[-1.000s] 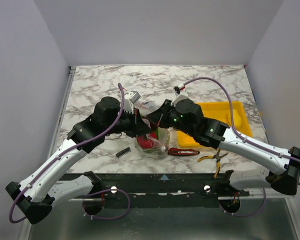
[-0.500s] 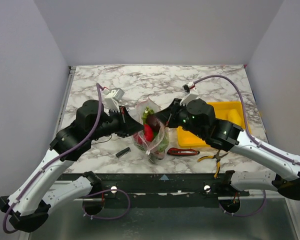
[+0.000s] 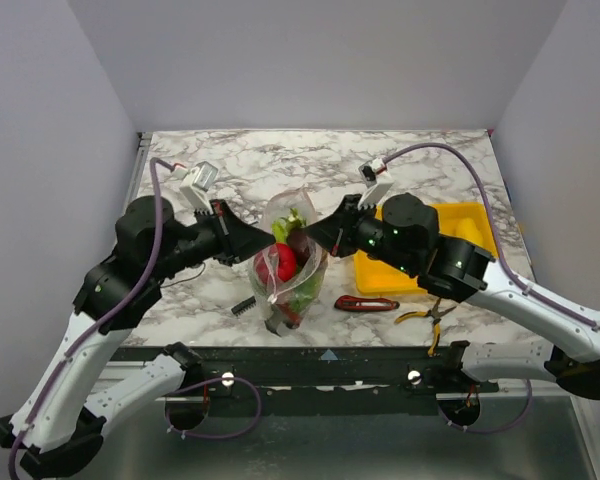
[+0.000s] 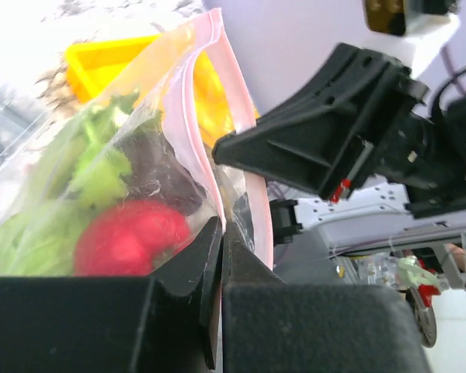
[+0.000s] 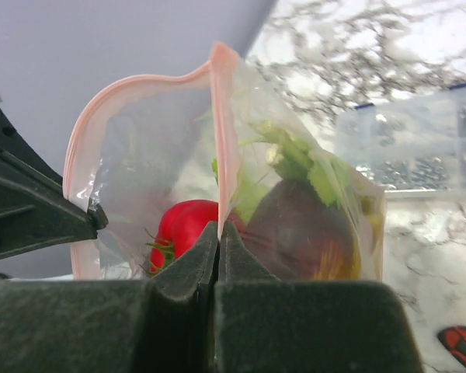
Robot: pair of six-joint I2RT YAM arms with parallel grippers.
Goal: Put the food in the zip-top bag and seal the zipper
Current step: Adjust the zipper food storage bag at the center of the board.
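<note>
The clear zip-top bag (image 3: 292,262) hangs between my two grippers above the table's front middle. It holds the food: a red tomato (image 3: 277,264), green leafy pieces (image 3: 290,222), and a purple eggplant (image 5: 295,225). My left gripper (image 3: 263,240) is shut on the bag's left mouth edge (image 4: 220,229). My right gripper (image 3: 315,238) is shut on its right edge (image 5: 219,233). The pinkish zipper (image 5: 221,116) runs up from my right jaws and arcs over to the left finger (image 5: 31,210). In the left wrist view the zipper's (image 4: 233,101) two layers look parted.
A yellow tray (image 3: 480,225) lies at the right behind my right arm. A red-handled knife (image 3: 365,303) and yellow-handled pliers (image 3: 425,316) lie near the front edge. A small black part (image 3: 244,304) lies left of the bag. A clear compartment box (image 5: 419,148) stands behind the bag.
Both grippers have lifted the bag off the table. The left arm has drawn back to the left, and the bag's mouth is pulled out between the two grippers.
</note>
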